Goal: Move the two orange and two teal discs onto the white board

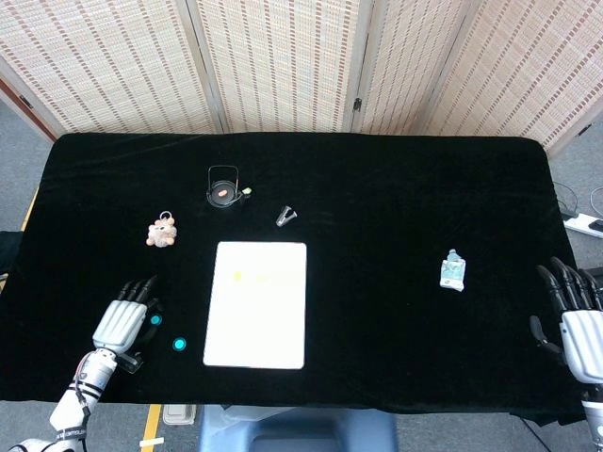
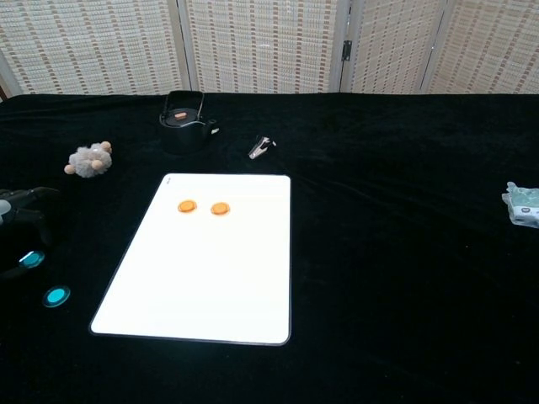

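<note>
White board (image 2: 202,261) lies flat on the black worktop (image 2: 404,252). Two orange discs (image 2: 187,206) (image 2: 220,209) sit side by side near its far edge. Two teal discs lie left of the board: one (image 2: 56,295) alone, one (image 2: 31,259) just beside the left robot hand (image 1: 120,322), fingers extended and apart, holding nothing; contact unclear. Right robot hand (image 1: 577,320) far right of the board, fingers spread, empty.

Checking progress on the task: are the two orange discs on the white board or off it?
On it. Both orange discs lie side by side on the white board, near its far edge.
</note>
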Robot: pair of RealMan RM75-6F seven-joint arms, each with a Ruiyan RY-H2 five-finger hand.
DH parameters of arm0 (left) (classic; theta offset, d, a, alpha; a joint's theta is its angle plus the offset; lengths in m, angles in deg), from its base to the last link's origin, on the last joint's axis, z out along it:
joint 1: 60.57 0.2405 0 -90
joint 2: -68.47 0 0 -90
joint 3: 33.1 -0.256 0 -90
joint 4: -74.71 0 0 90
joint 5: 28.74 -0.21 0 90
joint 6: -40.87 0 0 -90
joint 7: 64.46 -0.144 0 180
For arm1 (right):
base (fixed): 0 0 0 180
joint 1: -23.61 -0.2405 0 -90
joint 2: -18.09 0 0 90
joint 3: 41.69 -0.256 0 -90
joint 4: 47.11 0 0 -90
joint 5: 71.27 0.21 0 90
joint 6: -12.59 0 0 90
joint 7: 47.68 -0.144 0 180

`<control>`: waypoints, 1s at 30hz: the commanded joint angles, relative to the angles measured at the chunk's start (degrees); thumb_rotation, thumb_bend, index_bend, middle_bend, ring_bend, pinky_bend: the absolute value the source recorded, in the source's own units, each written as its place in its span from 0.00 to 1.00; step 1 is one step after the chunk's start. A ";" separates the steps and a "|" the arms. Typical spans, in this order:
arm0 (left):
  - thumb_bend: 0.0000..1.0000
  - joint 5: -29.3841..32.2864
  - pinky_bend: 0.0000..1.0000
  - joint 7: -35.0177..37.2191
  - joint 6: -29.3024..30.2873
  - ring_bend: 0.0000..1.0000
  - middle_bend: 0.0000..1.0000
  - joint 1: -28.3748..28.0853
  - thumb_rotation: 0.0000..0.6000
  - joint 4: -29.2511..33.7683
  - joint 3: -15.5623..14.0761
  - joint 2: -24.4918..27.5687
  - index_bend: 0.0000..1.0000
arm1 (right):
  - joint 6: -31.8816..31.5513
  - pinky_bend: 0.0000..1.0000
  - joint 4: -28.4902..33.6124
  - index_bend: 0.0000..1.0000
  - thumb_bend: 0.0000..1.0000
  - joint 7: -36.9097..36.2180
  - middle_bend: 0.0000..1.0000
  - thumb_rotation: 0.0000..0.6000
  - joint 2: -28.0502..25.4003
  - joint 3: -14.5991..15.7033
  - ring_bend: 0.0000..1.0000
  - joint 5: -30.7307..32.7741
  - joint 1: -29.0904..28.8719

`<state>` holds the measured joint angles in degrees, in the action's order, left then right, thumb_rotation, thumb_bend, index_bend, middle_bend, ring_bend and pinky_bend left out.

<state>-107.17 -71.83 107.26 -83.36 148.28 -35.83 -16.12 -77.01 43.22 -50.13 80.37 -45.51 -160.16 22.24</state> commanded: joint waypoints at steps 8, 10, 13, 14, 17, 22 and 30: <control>0.41 -0.08 0.00 0.41 -1.11 0.00 0.00 0.61 1.00 -0.76 0.54 -0.18 0.43 | -0.17 0.00 0.16 0.00 0.51 0.25 0.00 1.00 0.06 0.09 0.04 -0.07 0.05; 0.41 -0.04 0.00 0.52 -1.46 0.00 0.00 0.62 1.00 -0.89 0.66 -0.27 0.43 | -0.23 0.00 0.19 0.00 0.51 0.31 0.00 1.00 0.08 0.11 0.04 -0.11 0.07; 0.42 -0.03 0.00 0.53 -1.87 0.00 0.00 0.59 1.00 -1.26 0.93 -0.54 0.43 | -0.38 0.00 0.27 0.00 0.51 0.38 0.00 1.00 0.07 0.15 0.04 -0.15 0.16; 0.42 -0.06 0.00 0.59 -2.01 0.00 0.00 0.56 1.00 -1.42 1.04 -0.65 0.43 | -0.45 0.00 0.29 0.00 0.51 0.40 0.00 1.00 0.05 0.16 0.04 -0.14 0.21; 0.42 -0.14 0.00 0.70 -2.35 0.00 0.00 0.52 1.00 -1.82 1.26 -0.81 0.45 | -0.68 0.00 0.33 0.00 0.51 0.41 0.00 1.00 0.02 0.22 0.04 -0.13 0.38; 0.42 -0.38 0.00 0.83 -2.56 0.00 0.00 0.57 1.00 -2.08 1.50 -0.89 0.48 | -0.92 0.00 0.27 0.00 0.51 0.30 0.00 1.00 0.07 0.28 0.04 -0.12 0.57; 0.42 -2.37 0.00 1.29 -1.40 0.00 0.00 -0.30 1.00 -0.40 2.71 0.07 0.49 | -1.09 0.00 0.22 0.00 0.51 0.43 0.00 1.00 0.12 0.26 0.04 -0.40 0.53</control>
<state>-109.17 -70.59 105.74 -83.35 147.36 -33.38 -16.38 -78.10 43.44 -49.70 80.49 -45.24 -160.57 22.77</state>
